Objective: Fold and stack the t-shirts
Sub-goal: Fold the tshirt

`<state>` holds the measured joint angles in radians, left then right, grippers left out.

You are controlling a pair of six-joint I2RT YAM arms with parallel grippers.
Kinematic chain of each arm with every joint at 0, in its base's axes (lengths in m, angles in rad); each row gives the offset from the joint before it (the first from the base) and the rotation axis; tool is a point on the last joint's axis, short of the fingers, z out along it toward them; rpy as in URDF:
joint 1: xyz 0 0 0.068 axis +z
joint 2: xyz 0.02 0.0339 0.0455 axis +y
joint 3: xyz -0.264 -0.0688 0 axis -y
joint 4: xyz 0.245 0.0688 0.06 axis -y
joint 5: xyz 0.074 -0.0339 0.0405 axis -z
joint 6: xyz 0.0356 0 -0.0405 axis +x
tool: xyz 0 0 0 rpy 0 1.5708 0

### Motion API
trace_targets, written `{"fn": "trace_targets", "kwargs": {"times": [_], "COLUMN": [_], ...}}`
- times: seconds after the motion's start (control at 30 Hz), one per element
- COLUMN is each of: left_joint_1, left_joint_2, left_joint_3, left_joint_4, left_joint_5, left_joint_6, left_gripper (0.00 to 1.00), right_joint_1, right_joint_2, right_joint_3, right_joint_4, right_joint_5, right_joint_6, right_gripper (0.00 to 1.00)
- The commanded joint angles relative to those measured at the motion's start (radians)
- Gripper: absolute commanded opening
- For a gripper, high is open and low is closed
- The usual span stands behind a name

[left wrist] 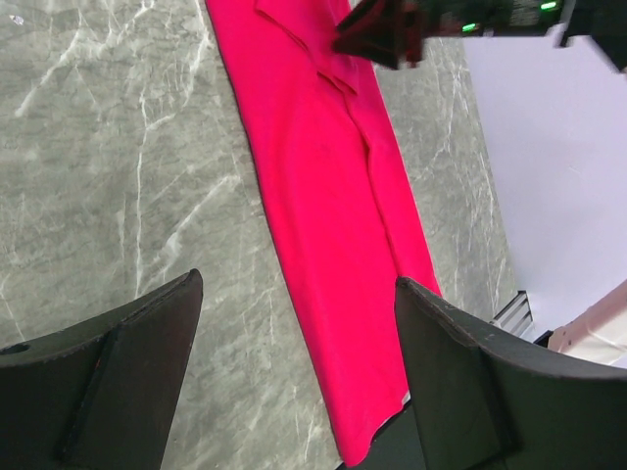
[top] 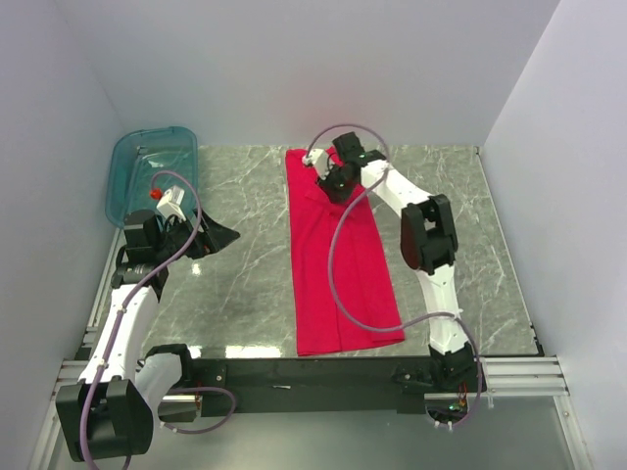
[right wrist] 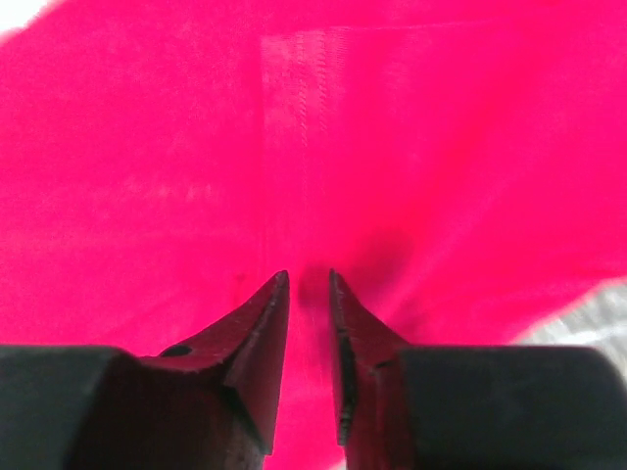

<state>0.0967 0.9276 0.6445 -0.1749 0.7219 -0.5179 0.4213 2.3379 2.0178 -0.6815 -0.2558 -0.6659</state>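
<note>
Top external view, Inspector One asks: where does the t-shirt (top: 338, 264) lie, and who has it?

Inspector Two: Noted as a long narrow red strip, already folded lengthwise. It lies flat on the marble table (top: 235, 284) and runs from the far edge to the near edge. The right gripper (right wrist: 309, 279) is down on its far end. Its wrist view shows the jaws almost together, with nothing pinched between the tips. The left gripper (top: 217, 237) hangs spread wide and empty, well left of the strip, near the teal tub (top: 147, 171).

Inspector One: Step in hand, in your judgement?

Inspector Two: Letting go after folding the sleeve in onto the strip. Recommendations for the next fold:
- Confirm the pinch takes every layer, since a stitched seam shows just ahead of the tips.
- Lift only enough to clear the cloth beneath.
- Carry straight down the strip's long axis so the edges meet squarely.

Risk: a single pinch may let the corners droop and skew. The left gripper could take the other corner or pin the near end.
</note>
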Motion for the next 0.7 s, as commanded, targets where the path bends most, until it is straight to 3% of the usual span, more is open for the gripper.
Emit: {"fn": "trace_targets", "kwargs": {"times": [0.0,0.1,0.17,0.2,0.23,0.3,0.37,0.43,0.47,0.5,0.57,0.6,0.67], "left_joint_1": [0.001,-0.002,-0.034,-0.063,-0.157,-0.321,-0.403,-0.506,-0.543,-0.630,-0.734,-0.849,-0.966], "left_joint_2": [0.005,0.020,0.028,0.028,0.030,0.039,0.051,0.030,0.017,0.007,-0.016,-0.016,-0.001], "left_joint_3": [0.000,-0.008,-0.006,0.004,0.012,0.027,0.021,-0.017,-0.029,-0.055,-0.081,-0.106,-0.124], "left_joint_4": [0.052,0.055,0.034,0.011,-0.044,-0.086,-0.117,-0.129,-0.152,-0.158,-0.166,-0.163,-0.156], "left_joint_5": [0.022,0.028,0.018,-0.052,-0.106,-0.247,-0.289,-0.350,-0.381,-0.403,-0.467,-0.486,-0.548], "left_joint_6": [-0.005,-0.021,-0.033,-0.030,-0.022,-0.036,-0.063,-0.123,-0.143,-0.187,-0.249,-0.313,-0.378], "left_gripper": [0.85,0.81,0.77,0.77,0.77,0.76,0.71,0.70,0.70,0.70,0.70,0.70,0.70], "right_joint_1": [-0.071,-0.165,-0.216,-0.216,-0.201,-0.174,-0.171,-0.170,-0.173,-0.171,-0.158,-0.130,-0.110], "right_joint_2": [-0.201,-0.328,-0.445,-0.490,-0.597,-0.790,-0.924,-1.124,-1.190,-1.307,-1.385,-1.414,-1.457], "right_joint_3": [0.004,-0.081,-0.180,-0.311,-0.391,-0.685,-0.965,-1.124,-1.250,-1.304,-1.385,-1.399,-1.448], "right_joint_4": [0.024,-0.007,-0.045,-0.112,-0.143,-0.162,-0.179,-0.188,-0.199,-0.211,-0.263,-0.329,-0.334], "right_joint_5": [-0.130,-0.409,-0.576,-0.580,-0.565,-0.473,-0.433,-0.399,-0.387,-0.373,-0.379,-0.390,-0.422], "right_joint_6": [0.071,0.137,0.077,0.008,-0.176,-0.346,-0.606,-0.836,-0.897,-0.940,-1.021,-1.025,-0.982], "right_gripper": [0.33,0.39,0.41,0.45,0.46,0.49,0.51,0.58,0.59,0.61,0.61,0.64,0.64]}}
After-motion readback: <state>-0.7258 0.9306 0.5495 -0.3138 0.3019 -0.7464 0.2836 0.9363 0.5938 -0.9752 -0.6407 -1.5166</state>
